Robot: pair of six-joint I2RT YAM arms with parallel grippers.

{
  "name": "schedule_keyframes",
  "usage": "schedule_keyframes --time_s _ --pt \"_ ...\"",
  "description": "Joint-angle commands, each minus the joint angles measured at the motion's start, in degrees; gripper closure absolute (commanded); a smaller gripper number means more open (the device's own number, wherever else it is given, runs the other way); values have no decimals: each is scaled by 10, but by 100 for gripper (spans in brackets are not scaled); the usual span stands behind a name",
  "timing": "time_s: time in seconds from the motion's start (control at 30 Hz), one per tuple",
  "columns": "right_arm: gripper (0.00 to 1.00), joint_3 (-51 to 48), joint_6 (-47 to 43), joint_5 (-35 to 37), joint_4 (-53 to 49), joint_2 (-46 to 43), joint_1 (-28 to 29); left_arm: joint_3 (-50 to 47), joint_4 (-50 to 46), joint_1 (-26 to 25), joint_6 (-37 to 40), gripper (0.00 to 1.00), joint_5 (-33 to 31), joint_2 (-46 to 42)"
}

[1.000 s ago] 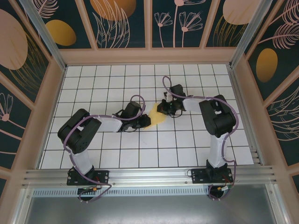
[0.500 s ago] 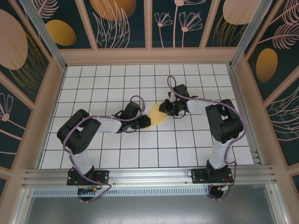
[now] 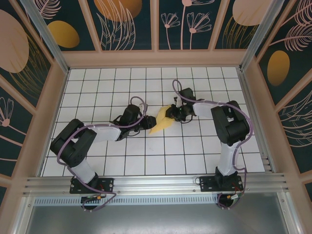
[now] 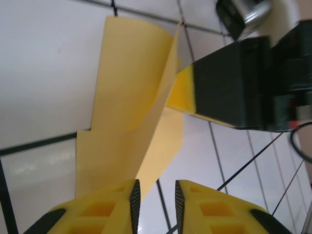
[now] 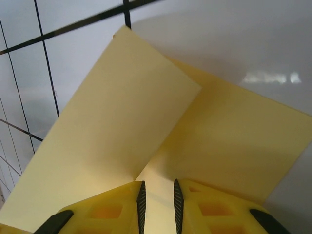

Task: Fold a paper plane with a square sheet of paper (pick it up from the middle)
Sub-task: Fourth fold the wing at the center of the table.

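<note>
The paper plane [image 3: 161, 124] lies near the middle of the tabletop [image 3: 97, 92], between the two arms. It is thin, plain yellow paper with a matte surface, folded to a long wedge that runs slanted from near left to far right. The tabletop is white and glossy, divided in squares by thin black lines.

At the left, the left end effector [image 3: 146, 122] is low over the tabletop, just beside the near left part of the paper. In the left wrist view its two yellow plastic fingers [image 4: 109, 207], each with a dark ribbed pad, stand a little apart. White tile and a black line show through the narrow gap, so nothing is between them. The near corner of the paper reaches the left finger; I cannot tell if it touches it or passes under it. Here the paper shows flat layers with stepped edges and one flap that rises along a sharp crease.

At the right, the right end effector [image 3: 171, 113] is at the far right end of the paper. In the right wrist view its yellow fingers are also slightly parted, and the pale paper shows behind the gap. Two flat panels overlap there and meet in a crease just before the fingertips. Whether the pads touch the paper I cannot tell.
</note>
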Motion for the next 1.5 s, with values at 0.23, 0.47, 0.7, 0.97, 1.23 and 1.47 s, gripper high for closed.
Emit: schedule_keyframes --time_s 0.23,0.47,0.7,0.97,1.23,1.47 --pt "76 50 -76 -18 -20 22 -30 -14 92 5 8 65 14 14" --pt "77 8 -39 -47 -7 -18 -29 -9 108 6 96 67 24 53" --pt "76 -19 -1 -57 3 -29 -12 -8 116 4 150 68 40 77" --pt "76 -3 7 -66 4 -18 -4 9 101 -6 192 68 18 104" --pt "76 2 13 -73 9 -15 -2 30 94 -19 237 71 -16 120" --pt "76 1 13 -80 10 -16 -3 38 89 -20 267 74 -31 128"
